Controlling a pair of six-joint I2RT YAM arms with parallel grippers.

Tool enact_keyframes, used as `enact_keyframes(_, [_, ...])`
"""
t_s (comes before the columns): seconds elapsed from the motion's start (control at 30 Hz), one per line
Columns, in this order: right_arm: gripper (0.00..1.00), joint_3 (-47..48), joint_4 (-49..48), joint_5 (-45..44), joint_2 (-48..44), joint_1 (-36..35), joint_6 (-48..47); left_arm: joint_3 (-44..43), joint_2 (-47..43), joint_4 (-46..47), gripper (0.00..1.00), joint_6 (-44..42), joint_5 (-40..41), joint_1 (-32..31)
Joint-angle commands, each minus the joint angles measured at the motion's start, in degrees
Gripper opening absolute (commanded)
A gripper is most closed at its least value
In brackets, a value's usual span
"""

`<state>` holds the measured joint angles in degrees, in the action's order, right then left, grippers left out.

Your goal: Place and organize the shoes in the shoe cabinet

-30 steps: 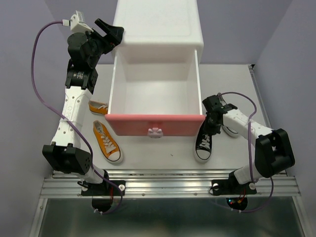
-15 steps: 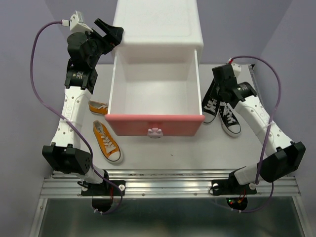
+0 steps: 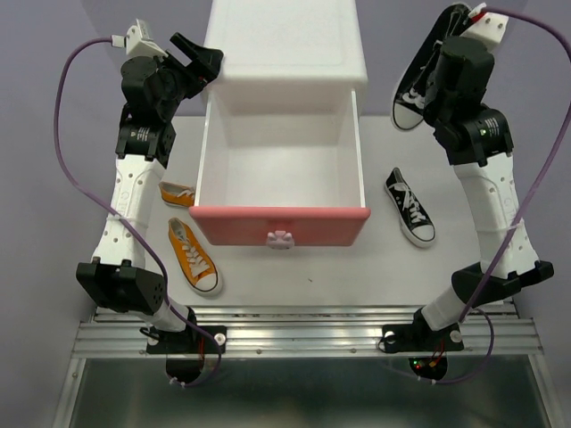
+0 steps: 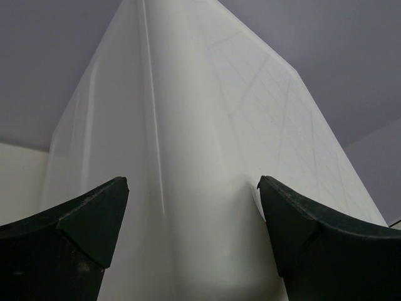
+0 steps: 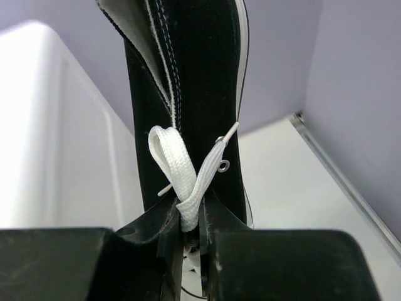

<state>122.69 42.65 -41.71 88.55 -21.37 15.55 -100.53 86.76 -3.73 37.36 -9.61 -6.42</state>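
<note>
The white shoe cabinet (image 3: 285, 45) stands at the back, its pink-fronted drawer (image 3: 281, 225) pulled out and empty. My right gripper (image 5: 191, 216) is shut on the white lace and tongue of a black shoe (image 5: 194, 94), which hangs toe-down high to the right of the cabinet (image 3: 412, 89). The second black shoe (image 3: 410, 207) lies on the table right of the drawer. Two orange shoes (image 3: 192, 255) (image 3: 177, 193) lie left of the drawer. My left gripper (image 3: 201, 55) is open, its jaws astride the cabinet's front left corner.
The purple walls close in on the table at the back, left and right. The table's right edge (image 3: 464, 160) runs just behind my raised right arm. The metal rail (image 3: 303, 334) with both arm bases lies along the near edge.
My right arm has lifted the black shoe from the table near the drawer's front right corner, up and back to beside the cabinet. The left arm has not moved.
</note>
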Motion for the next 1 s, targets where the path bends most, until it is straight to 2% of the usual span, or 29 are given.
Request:
enact_keyframes(0.0, [0.01,9.84,-15.92,3.03,1.09,0.18,-5.7,1.74,3.41,-19.12,0.95,-6.16,-0.24,0.44])
enact_keyframes(0.1, [0.01,12.21,-21.98,10.05,1.1,0.18,-4.66,1.48,3.41,-19.3,0.95,-5.81,-0.24,0.44])
enact_keyframes(0.33, [0.01,14.15,-27.44,25.42,2.15,0.18,2.63,0.95,3.41,-19.74,0.95,-5.81,-0.15,0.44])
enact_keyframes(0.63, [0.01,13.44,-39.21,47.31,5.22,0.18,18.09,0.95,3.5,-20.0,0.95,-5.64,0.46,0.44])
enact_keyframes(0.73, [0.01,15.64,-38.97,53.19,7.68,0.18,24.25,0.95,3.41,-19.83,0.95,-5.37,0.55,0.44])
enact_keyframes(0.8, [0.01,15.73,-38.87,56.64,8.65,-0.43,28.02,0.95,3.41,-19.65,0.95,-5.2,0.64,0.44])
enact_keyframes(0.97, [0.01,16.87,-38.17,55.43,8.65,-4.12,25.23,1.13,3.33,-19.56,0.95,-4.76,0.73,0.44])
